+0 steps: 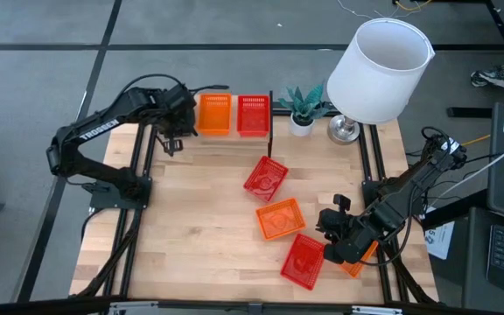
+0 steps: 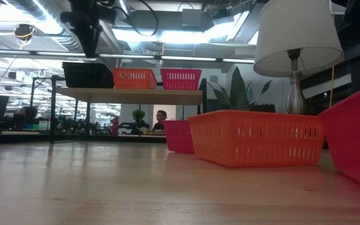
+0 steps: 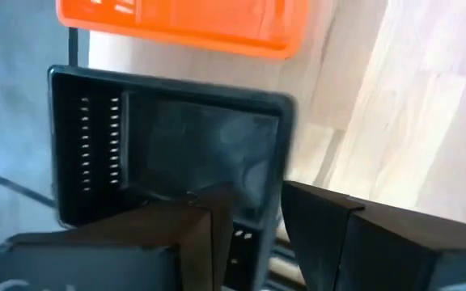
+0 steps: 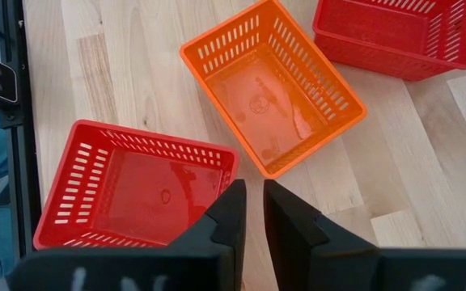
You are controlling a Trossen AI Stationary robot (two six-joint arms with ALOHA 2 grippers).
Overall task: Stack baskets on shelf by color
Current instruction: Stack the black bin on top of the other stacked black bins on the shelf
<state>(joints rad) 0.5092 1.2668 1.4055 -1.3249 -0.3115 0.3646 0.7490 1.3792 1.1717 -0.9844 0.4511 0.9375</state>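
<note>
Trouble is brewing mostly at the shelf (image 2: 136, 95). The left gripper (image 3: 257, 194) is hanging over the black basket (image 3: 168, 137), which is sitting at the shelf's outer end, beside the orange basket (image 2: 134, 79) and the red shelf basket (image 2: 180, 79). The jaws are straddling the black basket's near wall, but I cannot tell whether they are clamping it. The black basket is lying close to the shelf's edge, so a sideways pull on leaving is likely to drag it off, or knock it into the orange one.

Well away from the shelf, at the near right corner of the desk (image 1: 199, 201), the right gripper (image 4: 254, 194) is hovering with jaws narrow and holding nothing. It is just over the corner of a loose red basket (image 4: 136, 186), with a loose orange basket (image 4: 269, 97) just beyond. With so little gap, a descent is probably going to land on the rim and shove or tip the red one. Picking the wrong colour for the wrong stack is another risk.
</note>
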